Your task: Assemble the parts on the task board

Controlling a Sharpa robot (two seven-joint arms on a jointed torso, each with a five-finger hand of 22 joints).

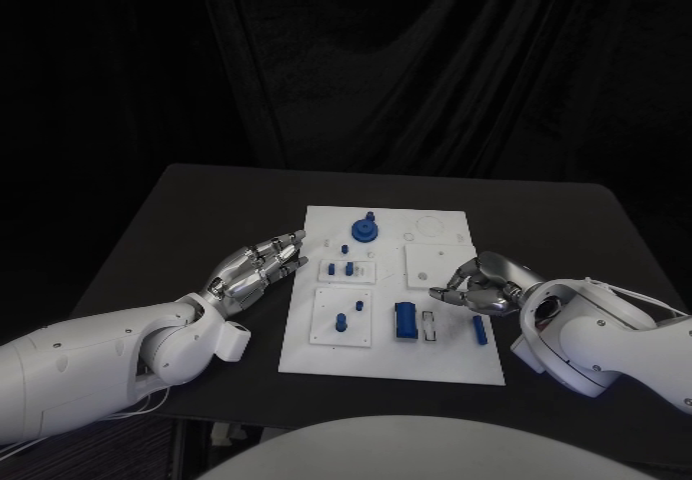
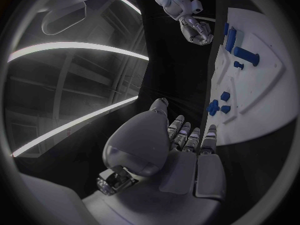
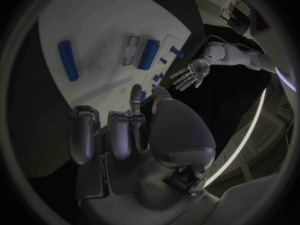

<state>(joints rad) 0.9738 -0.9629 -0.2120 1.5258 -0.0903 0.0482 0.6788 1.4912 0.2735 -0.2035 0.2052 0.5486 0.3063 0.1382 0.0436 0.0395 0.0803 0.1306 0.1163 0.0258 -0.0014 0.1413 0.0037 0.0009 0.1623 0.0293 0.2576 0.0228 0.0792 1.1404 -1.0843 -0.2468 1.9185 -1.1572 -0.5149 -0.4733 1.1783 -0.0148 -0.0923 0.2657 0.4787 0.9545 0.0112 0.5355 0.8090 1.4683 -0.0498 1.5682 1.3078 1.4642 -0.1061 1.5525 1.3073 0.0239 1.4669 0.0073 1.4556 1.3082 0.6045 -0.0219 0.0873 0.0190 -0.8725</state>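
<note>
The white task board lies flat in the middle of the black desk. Small blue parts sit on it: a round knobbed piece near the far edge, short pegs, a cylinder and a bar. The left hand hovers beside the board's left edge, fingers straight and holding nothing. The right hand hovers over the board's right side, fingers curled inward around nothing.

From my seat I see a black worktop with a dark, matte top. Behind it hangs a black curtain in heavy folds, closing off the room. In the wrist views, long curved light strips glow overhead against dim framing.
</note>
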